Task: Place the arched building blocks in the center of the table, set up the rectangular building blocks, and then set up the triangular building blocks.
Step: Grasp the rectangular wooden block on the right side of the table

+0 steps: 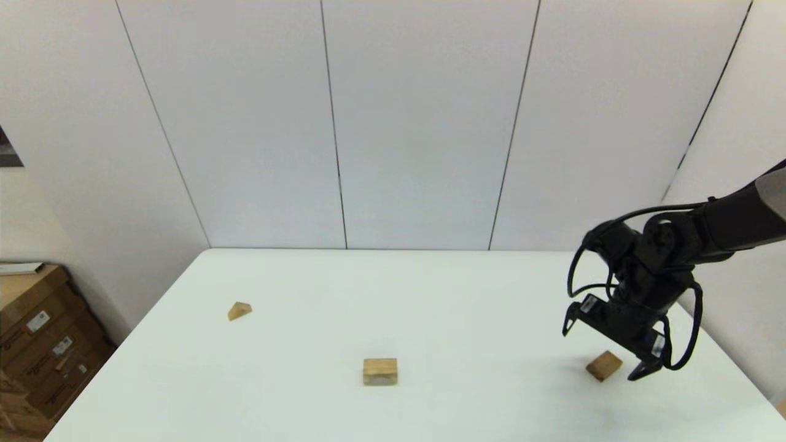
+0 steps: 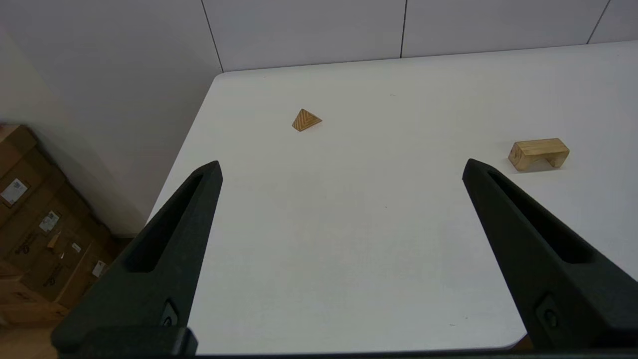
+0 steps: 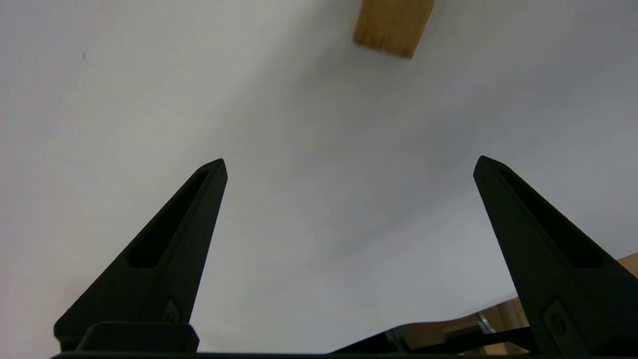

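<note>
You see a white bench (image 1: 430,294) with rounded corners, in front of a wall of white panels (image 1: 424,123); brown cardboard boxes (image 1: 43,344) stand on the floor at 9 o'clock from the bench.

On the bench you can count three wooden blocks, one of each kind. The arch block (image 1: 380,371) stands on its two legs near the middle. The triangle block (image 1: 239,310) lies at about 10 o'clock from it, well apart. The flat block (image 1: 603,366) lies at 3 o'clock, near the right edge.

The right arm reaches in from the right side. Its right tool (image 1: 608,351) hangs just beside the flat block, fingers wide apart and holding nothing. The left tool (image 2: 341,169) is over the near left side of the bench, also spread wide and empty.
</note>
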`<control>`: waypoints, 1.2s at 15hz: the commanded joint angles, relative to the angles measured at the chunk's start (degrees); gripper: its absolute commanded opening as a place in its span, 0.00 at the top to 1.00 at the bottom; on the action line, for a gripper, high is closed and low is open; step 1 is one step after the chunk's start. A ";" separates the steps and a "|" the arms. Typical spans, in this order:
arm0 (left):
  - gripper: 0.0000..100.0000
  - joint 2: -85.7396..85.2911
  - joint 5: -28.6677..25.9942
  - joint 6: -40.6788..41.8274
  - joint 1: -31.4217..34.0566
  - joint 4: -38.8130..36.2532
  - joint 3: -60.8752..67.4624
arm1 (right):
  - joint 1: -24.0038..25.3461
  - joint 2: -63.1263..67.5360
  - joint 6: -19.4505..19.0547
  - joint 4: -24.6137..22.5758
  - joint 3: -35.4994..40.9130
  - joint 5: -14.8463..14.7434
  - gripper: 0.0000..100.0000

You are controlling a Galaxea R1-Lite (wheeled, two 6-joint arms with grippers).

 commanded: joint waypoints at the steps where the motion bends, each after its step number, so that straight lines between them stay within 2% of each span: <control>1: 0.00 0.07 -0.03 0.01 0.02 0.03 -0.01 | -2.67 2.46 1.96 0.09 -1.28 0.03 0.00; 6: 0.00 0.07 -0.03 0.01 0.02 0.03 -0.01 | -4.96 5.88 1.96 -1.23 -1.28 0.20 0.00; 10: 0.00 0.07 -0.03 0.01 0.02 0.03 -0.01 | -6.19 7.03 1.35 -1.50 -1.10 1.70 0.00; 14: 0.00 0.07 -0.03 0.01 0.02 0.03 -0.01 | -7.16 6.94 0.03 -4.13 0.13 2.23 0.00; 18: 0.00 0.07 -0.03 0.01 0.02 0.03 -0.01 | -7.16 7.03 -0.23 -8.62 1.18 1.44 0.00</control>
